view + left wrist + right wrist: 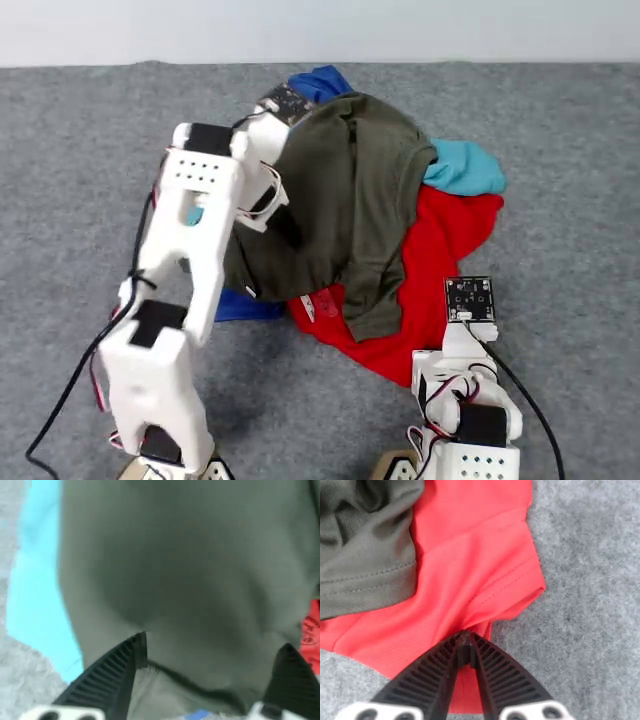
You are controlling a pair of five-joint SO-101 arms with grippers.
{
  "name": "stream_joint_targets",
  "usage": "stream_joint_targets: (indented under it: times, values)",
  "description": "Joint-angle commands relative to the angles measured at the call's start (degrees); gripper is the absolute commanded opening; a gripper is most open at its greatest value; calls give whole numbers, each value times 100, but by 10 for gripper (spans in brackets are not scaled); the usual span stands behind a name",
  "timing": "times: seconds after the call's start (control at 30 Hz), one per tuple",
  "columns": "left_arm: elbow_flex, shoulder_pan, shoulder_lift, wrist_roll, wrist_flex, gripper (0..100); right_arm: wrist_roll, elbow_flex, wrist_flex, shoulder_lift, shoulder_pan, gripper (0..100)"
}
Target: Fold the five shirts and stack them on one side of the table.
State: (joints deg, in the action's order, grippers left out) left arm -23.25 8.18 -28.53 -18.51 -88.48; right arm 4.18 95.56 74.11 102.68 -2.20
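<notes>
Shirts (400, 250) lie in one unfolded, crumpled heap on the grey felt table (570, 210). The olive shirt (350, 190) is on top, spread over the rest w/ its collar twd the far edge. The red shirt (445, 250) lies under the olive shirt, sticking out past its right side and near edge. The turquoise shirt (465, 168) pokes out from under the olive shirt's far-right shoulder, touching the red one. Blue shirt (320, 82) fabric shows beyond the olive shirt's far edge. More blue shows at its near-left corner; can't tell if that's the same garment. The L gripper (215, 641) sits at the olive shirt's left edge w/ fingers (117, 672) spread wide apart, olive fabric lying across the gap btw them. The L arm (190, 230) stretches from the near table edge up along the olive shirt's left side. The R gripper (465, 641) is at the red shirt's hem, near-right of the olive shirt. Its fingers are pressed together, resting on the red cloth, w/ creases running into the tips. The R arm (470, 425) stands just nearer than that hem.
</notes>
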Motion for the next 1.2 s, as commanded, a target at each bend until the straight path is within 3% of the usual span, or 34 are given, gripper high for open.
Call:
stream_joint_targets:
  times: [0.0,0.2,0.4,0.43,0.7,1.17]
  values:
    - [-479,35,-607,-79,158,391,62,97,22,-22,-57,9]
    - [-1191,-9,-2040,-62,167,355,62,97,22,-22,-57,9]
    - [-2404,9,-2541,-97,-923,14,62,97,22,-22,-57,9]
    - [-2598,0,-2532,-97,-1108,0,62,97,22,-22,-57,9]
    - [-2949,-633,-1029,264,-1213,4,62,97,22,-22,-57,9]
    - [-1569,-2391,2585,264,-1196,4,62,97,22,-22,-57,9]
